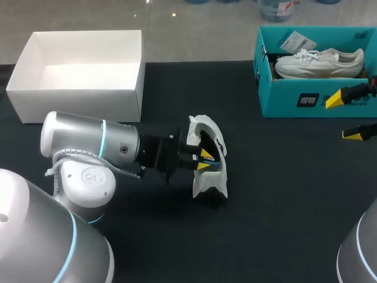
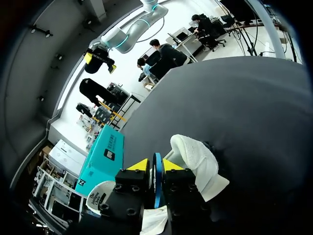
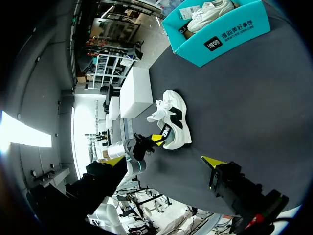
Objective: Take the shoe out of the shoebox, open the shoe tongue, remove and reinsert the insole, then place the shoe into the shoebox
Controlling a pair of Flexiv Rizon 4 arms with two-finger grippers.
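The left gripper [image 1: 204,159] has its two yellow tips nearly together inside the mouth of a white low-top sneaker with dark side panels [image 1: 211,183], which stands upright on its sole on the black table [image 1: 283,206], wrapped round the fingertips with its opening facing up. In the left wrist view the jaws stand pressed from both sides on the edge of a thin blue insole [image 2: 156,181], which runs straight out between them into the shoe. I take it the shoe is upright so the fingers can go in through its top opening and draw the insole along its length, which puts the work at the insole step. The right gripper [image 1: 346,117] hangs with its jaws wide apart and nothing between them. The open teal cardboard shoebox [image 1: 283,97] sits just beside and beyond it, and the upright shoe is well off to its side. It looks parked there, out of the left arm's way. By count there are two sneakers, the one on the fingers and a second white sneaker [image 1: 318,62] lying in the teal box. There are two boxes, the teal one and an open white cardboard box [image 1: 76,97], which stands well apart from both grippers. One insole shows, and there are two grippers.
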